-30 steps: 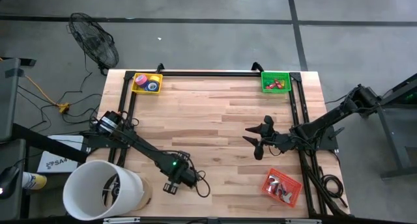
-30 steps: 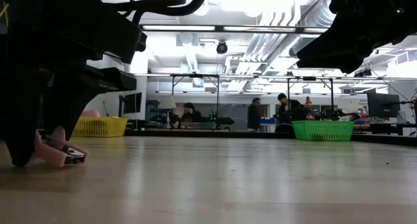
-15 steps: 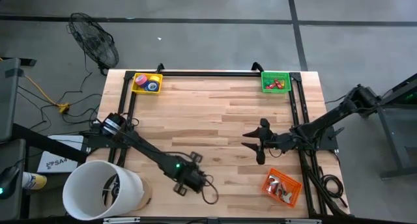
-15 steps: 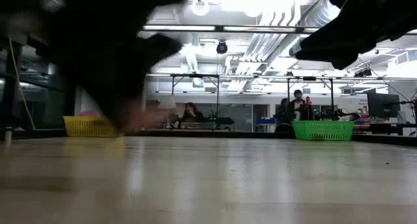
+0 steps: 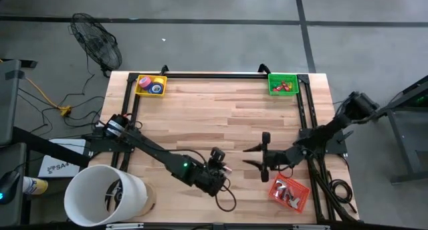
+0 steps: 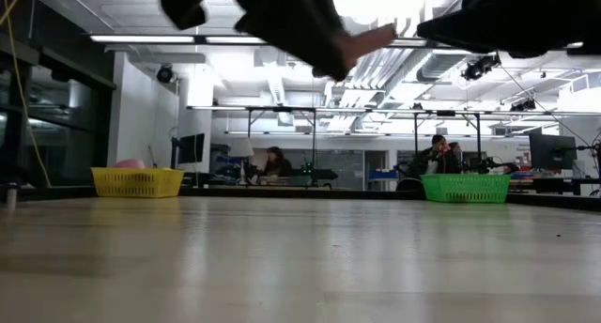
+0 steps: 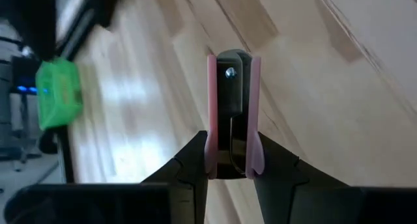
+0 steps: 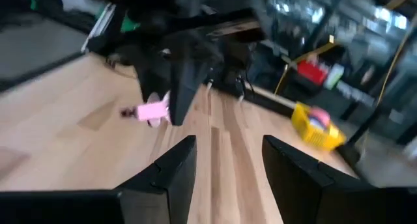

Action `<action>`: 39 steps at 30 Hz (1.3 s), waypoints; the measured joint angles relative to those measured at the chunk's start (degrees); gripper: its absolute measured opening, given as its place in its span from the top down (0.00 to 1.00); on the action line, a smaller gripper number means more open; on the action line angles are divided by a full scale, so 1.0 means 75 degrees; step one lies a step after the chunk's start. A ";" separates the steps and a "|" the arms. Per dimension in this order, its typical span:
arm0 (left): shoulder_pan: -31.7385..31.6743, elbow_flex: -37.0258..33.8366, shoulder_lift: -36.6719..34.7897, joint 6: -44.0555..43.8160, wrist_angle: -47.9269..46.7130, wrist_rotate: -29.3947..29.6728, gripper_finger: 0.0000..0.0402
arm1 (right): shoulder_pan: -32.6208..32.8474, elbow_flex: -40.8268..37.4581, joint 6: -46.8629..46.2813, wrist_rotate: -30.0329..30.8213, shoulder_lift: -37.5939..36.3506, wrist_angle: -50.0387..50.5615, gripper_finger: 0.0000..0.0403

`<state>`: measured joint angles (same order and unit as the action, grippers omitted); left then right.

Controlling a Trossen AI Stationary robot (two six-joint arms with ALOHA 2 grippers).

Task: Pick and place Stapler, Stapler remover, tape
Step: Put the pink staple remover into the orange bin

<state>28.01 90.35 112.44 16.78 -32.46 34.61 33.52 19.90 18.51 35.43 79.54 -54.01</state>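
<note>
Starting at the bench's [image 5: 221, 116] far-left corner, you have a yellow basket [image 5: 150, 85] with tape rolls [image 5: 156, 87] in it. Toward the near edge, just left of the middle, your left gripper [image 5: 219, 164] is clamped on the pink stapler [image 7: 232, 113] remover, which is lifted clear of the wood; the wrist view shows both fingers [image 7: 189, 160] pressed against its pink sides. A little to the right, your right gripper [image 5: 262, 158] hovers with its fingers [image 8: 171, 168] apart and nothing between them. An orange basket [image 5: 289, 193] with small items sits near the near-right corner, just beside that gripper. A green basket [image 5: 282, 83] sits at the far-right corner.
</note>
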 joint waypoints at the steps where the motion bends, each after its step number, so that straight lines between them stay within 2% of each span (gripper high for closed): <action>1: -0.0015 0.0022 0.0000 0.0109 0.0111 0.0019 0.78 | 0.0052 0.0000 0.0351 -0.0003 0.0151 -0.0223 0.58; 7: -0.0099 0.0104 -0.0009 0.0445 0.0544 0.0325 0.78 | 0.0195 0.0003 0.1553 -0.0246 0.0809 -0.1176 0.58; 14: -0.0186 0.0101 -0.0012 0.0814 0.1056 0.0471 0.78 | 0.0189 0.0139 0.1763 -0.0622 0.0995 -0.1398 0.58; 26: -0.0169 0.0096 -0.0017 0.1427 0.1513 0.0860 0.78 | 0.0198 0.1276 0.1739 -0.0852 0.0994 0.0563 0.58; 29: -0.0184 0.0098 -0.0018 0.1385 0.1675 0.1095 0.78 | 0.0231 0.1423 0.1727 -0.0784 0.0987 0.0609 0.58; 33: -0.0198 0.0098 -0.0020 0.1386 0.1666 0.1116 0.78 | 0.0394 0.1378 0.1737 -0.0198 0.0983 0.0692 0.58; 39: -0.0194 0.0098 -0.0020 0.1385 0.1734 0.1151 0.78 | 0.0434 0.1373 0.1739 -0.0160 0.0983 0.0659 0.58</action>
<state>26.56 91.09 112.29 27.17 -19.46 43.24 36.77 30.20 31.55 34.23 86.91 -49.07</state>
